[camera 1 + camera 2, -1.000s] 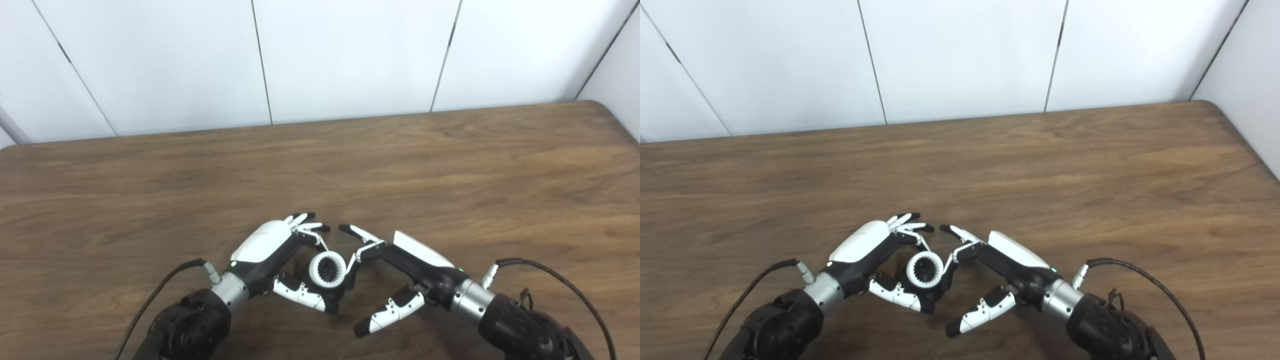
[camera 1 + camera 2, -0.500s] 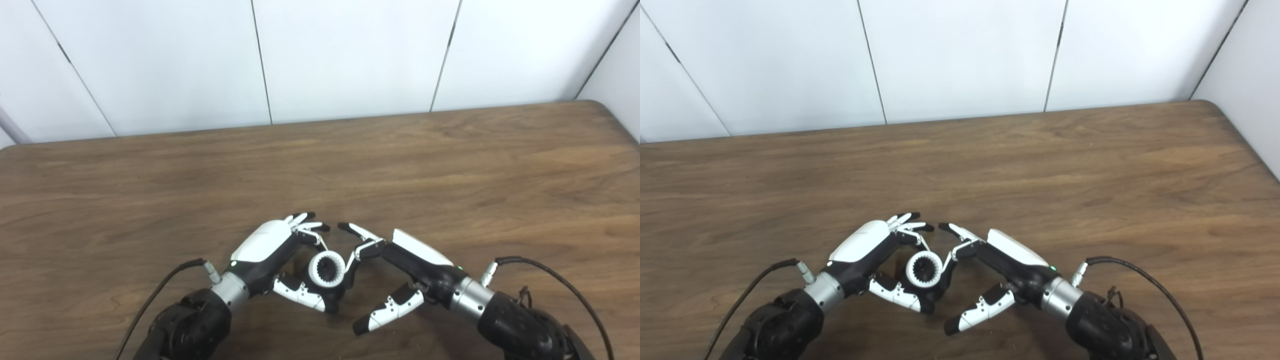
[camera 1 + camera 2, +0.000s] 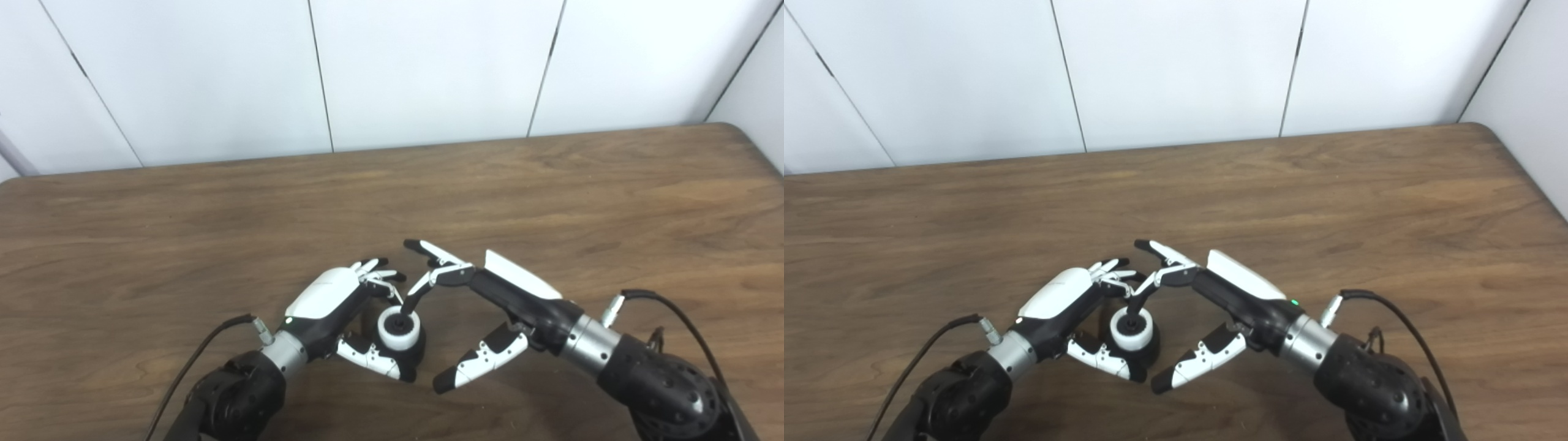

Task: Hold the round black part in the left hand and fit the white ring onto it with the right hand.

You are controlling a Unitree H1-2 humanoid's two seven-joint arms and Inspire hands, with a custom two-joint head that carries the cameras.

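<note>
Seating step by the look of it: best to push straight down on the ring [image 3: 399, 329], evenly, no tilting. Sitting on the black part [image 3: 416, 351] near the front edge of the table [image 3: 551, 202], gripped by left hand [image 3: 334, 303] fingers curled around it. Right hand [image 3: 490, 294] angled in from above, fingers spread, 1 fingertip [image 3: 407, 304] poking down at the ring's middle, holding nothing.

A plain test or lab room is suggested rather than a home. A brown wood-grain tabletop [image 3: 551, 196] with a rounded corner is set against bare white wall panels [image 3: 429, 67] divided by thin dark seams. A cabled black robot arm [image 3: 1366, 386] is seen over the tabletop.
</note>
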